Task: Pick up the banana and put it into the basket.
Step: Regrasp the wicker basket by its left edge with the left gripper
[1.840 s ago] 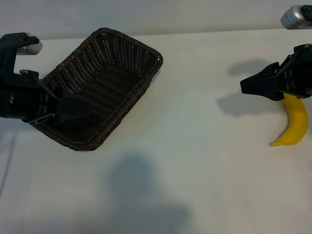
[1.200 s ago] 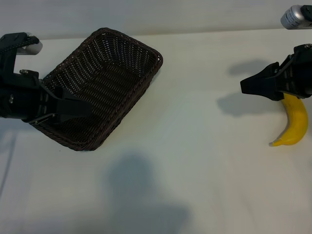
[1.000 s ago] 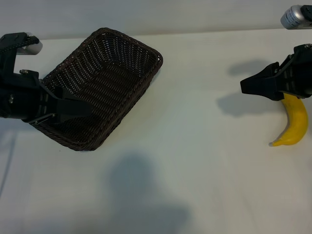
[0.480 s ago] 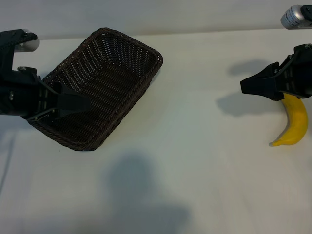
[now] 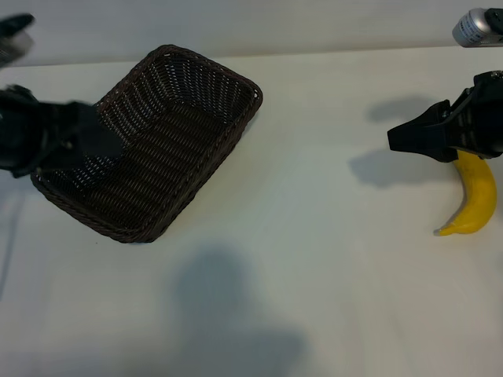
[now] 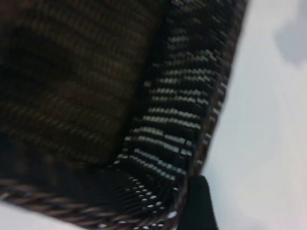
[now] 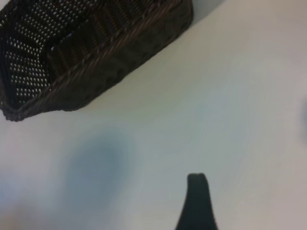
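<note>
The yellow banana lies on the white table at the far right, its upper end hidden under my right arm. My right gripper hovers just left of it, open, holding nothing; one dark finger shows over bare table. The dark-brown woven basket sits at the left, empty, and appears far off in the right wrist view. My left gripper, blurred, is over the basket's left end, open; one finger sits beside the basket's wall.
The silver cylinder at the back right corner is the camera on my right arm. A large soft shadow falls on the table's front middle. White table stretches between basket and banana.
My left gripper has swung back and to the left over the basket's left end and is blurred with motion. The right gripper, banana and basket have not moved.
</note>
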You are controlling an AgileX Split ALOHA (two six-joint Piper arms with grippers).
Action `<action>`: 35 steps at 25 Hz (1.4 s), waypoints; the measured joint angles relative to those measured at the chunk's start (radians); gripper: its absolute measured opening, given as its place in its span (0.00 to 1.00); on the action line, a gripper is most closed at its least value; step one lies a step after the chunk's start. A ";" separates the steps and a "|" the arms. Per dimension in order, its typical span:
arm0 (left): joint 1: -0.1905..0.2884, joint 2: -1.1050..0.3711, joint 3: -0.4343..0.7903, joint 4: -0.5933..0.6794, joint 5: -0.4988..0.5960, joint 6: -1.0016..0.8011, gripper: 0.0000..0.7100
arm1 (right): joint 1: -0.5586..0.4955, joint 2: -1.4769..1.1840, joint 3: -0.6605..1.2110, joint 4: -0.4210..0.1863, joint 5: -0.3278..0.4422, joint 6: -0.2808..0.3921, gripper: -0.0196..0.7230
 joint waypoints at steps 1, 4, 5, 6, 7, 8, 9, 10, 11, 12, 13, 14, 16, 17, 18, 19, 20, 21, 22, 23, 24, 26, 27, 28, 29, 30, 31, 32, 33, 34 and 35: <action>0.000 0.000 -0.006 0.041 -0.004 -0.075 0.81 | 0.000 0.000 0.000 0.000 0.000 0.000 0.79; 0.000 0.000 -0.009 0.160 -0.013 -0.282 0.81 | 0.000 0.000 0.000 0.000 0.000 0.000 0.79; 0.000 0.000 -0.009 0.197 -0.015 -0.351 0.81 | 0.000 0.000 0.000 0.000 0.000 0.000 0.79; 0.000 0.000 -0.009 0.227 -0.016 -0.404 0.81 | 0.000 0.000 0.000 0.000 0.000 0.000 0.79; 0.000 0.000 -0.009 0.249 -0.016 -0.461 0.81 | 0.000 0.000 0.000 0.000 0.000 0.000 0.79; 0.000 0.000 -0.009 0.270 -0.013 -0.510 0.81 | 0.000 0.000 0.000 0.000 0.000 0.000 0.79; 0.000 0.000 -0.009 0.288 -0.009 -0.554 0.81 | 0.000 0.000 0.000 0.000 0.000 0.000 0.79; 0.000 0.001 -0.009 0.307 -0.001 -0.587 0.81 | 0.000 0.000 0.000 0.000 0.000 0.000 0.79; 0.000 0.004 -0.009 0.322 0.006 -0.623 0.81 | 0.000 0.000 0.000 0.000 0.000 0.000 0.79; 0.000 0.013 -0.011 0.339 0.017 -0.656 0.81 | 0.000 0.000 0.000 0.000 0.000 0.000 0.79; 0.000 0.026 -0.011 0.348 0.031 -0.684 0.81 | 0.000 0.000 0.000 0.000 0.000 0.000 0.79; 0.000 0.042 -0.011 0.352 0.047 -0.702 0.81 | 0.000 0.000 0.000 0.000 0.000 0.000 0.79; 0.000 0.087 -0.011 0.353 0.061 -0.739 0.81 | 0.000 0.000 0.000 0.000 0.000 0.000 0.79; 0.000 0.109 -0.011 0.353 0.059 -0.755 0.81 | 0.000 0.000 0.000 0.000 0.000 0.000 0.79; 0.000 0.126 -0.011 0.353 0.055 -0.775 0.81 | 0.000 0.000 0.000 0.000 -0.001 0.000 0.79; 0.000 0.144 -0.011 0.353 0.053 -0.795 0.81 | 0.000 0.000 0.000 0.000 -0.001 0.001 0.79; 0.000 0.159 -0.011 0.353 0.052 -0.810 0.81 | 0.000 0.000 0.000 0.000 -0.001 0.001 0.79; 0.000 0.170 -0.011 0.353 0.052 -0.822 0.81 | 0.000 0.000 0.000 0.000 -0.001 0.001 0.79; 0.000 0.178 -0.011 0.353 0.054 -0.836 0.81 | 0.000 0.000 0.000 0.000 -0.001 0.001 0.79; 0.000 0.181 -0.011 0.353 0.056 -0.848 0.81 | 0.000 0.000 0.000 0.000 -0.001 0.001 0.79; 0.000 0.181 -0.011 0.354 0.059 -0.859 0.81 | 0.000 0.000 0.000 0.000 -0.001 0.001 0.79; 0.000 0.181 -0.007 0.355 0.055 -0.890 0.81 | 0.000 0.000 0.000 0.000 -0.001 0.001 0.79; 0.000 0.181 0.003 0.355 0.046 -0.907 0.81 | 0.000 0.000 0.000 0.000 -0.001 0.001 0.79; 0.000 0.181 0.019 0.355 0.031 -0.922 0.81 | 0.000 0.000 0.000 0.000 -0.001 0.001 0.79; 0.000 0.181 0.036 0.355 0.018 -0.936 0.81 | 0.000 0.000 0.000 0.000 -0.001 0.001 0.79; 0.000 0.181 0.056 0.355 0.000 -0.946 0.81 | 0.000 0.000 0.000 0.000 -0.001 0.001 0.79; 0.000 0.181 0.076 0.355 -0.016 -0.953 0.81 | 0.000 0.000 0.000 0.000 -0.001 0.001 0.79; 0.000 0.181 0.091 0.356 -0.031 -0.955 0.81 | 0.000 0.000 0.000 0.000 -0.001 0.001 0.79; 0.000 0.181 0.106 0.356 -0.044 -0.957 0.81 | 0.000 0.000 0.000 0.000 -0.001 0.001 0.79; 0.000 0.181 0.115 0.356 -0.060 -0.958 0.81 | 0.000 0.000 0.000 0.000 -0.001 0.001 0.79; 0.000 0.181 0.120 0.356 -0.076 -0.961 0.81 | 0.000 0.000 0.000 0.000 -0.001 0.001 0.79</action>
